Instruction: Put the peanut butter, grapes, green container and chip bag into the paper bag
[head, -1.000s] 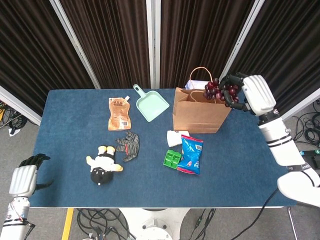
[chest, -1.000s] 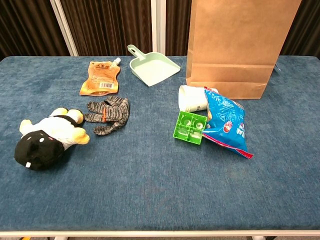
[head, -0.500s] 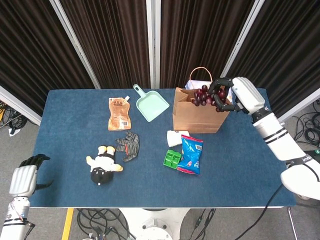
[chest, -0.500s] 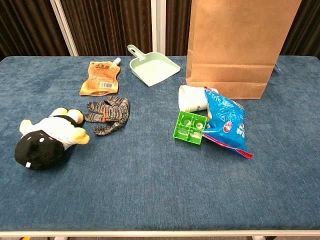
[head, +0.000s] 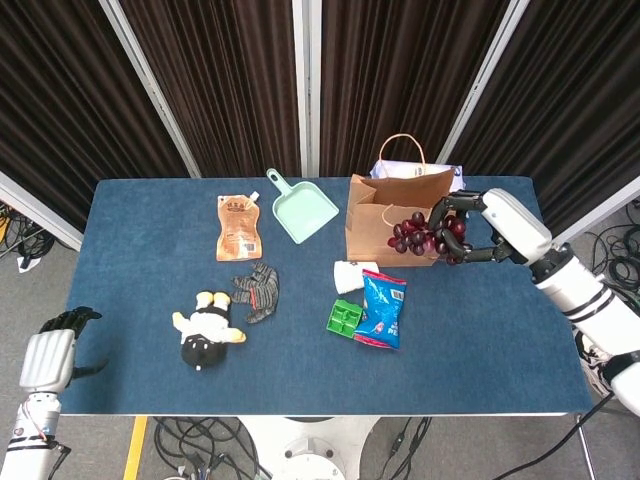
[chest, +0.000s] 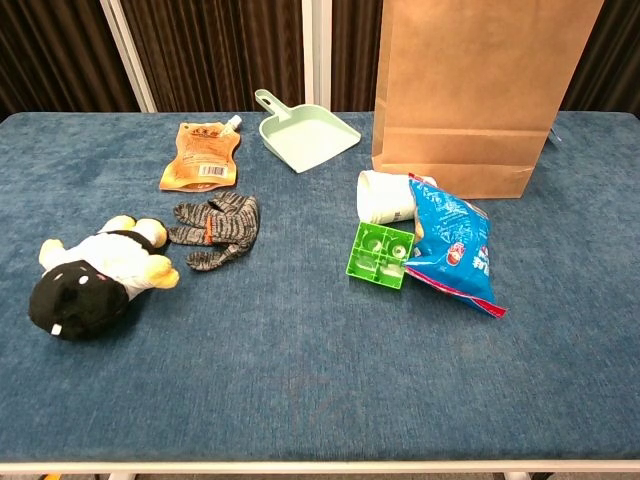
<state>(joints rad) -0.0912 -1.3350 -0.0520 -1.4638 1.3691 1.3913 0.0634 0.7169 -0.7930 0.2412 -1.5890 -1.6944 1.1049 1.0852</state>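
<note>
Head view
Right hand (head: 470, 228): grasping the grapes (head: 418, 233), fingers (head: 447, 237) curled round the bunch.
Grapes: hanging in front of the paper bag (head: 385, 220), high, about level with its top, seemingly outside the opening and not inside.
Key relation: bag mouth behind the bunch; judged to call for a level carry back over the rim before letting go.
Left hand (head: 52, 352): at the near left corner of the worktop (head: 140, 300), well apart from everything; dark fingers curled in, holding nothing.
Nearer hand: right, by far, for bag and remaining items alike.
Chip bag (head: 381, 309): flat just in front of the paper bag, long axis running toward the near edge.
Green container (head: 344, 317): touching the chip bag's left side.

Chest view
Hands: neither visible.
Paper bag (chest: 480, 95): upright, top out of frame, so contents cannot be told.
Chip bag (chest: 452, 248): lying slantwise beside the green container (chest: 381, 254).
White tub (chest: 384, 198): on its side between these and the bag; possibly the peanut butter, label unreadable.
</note>
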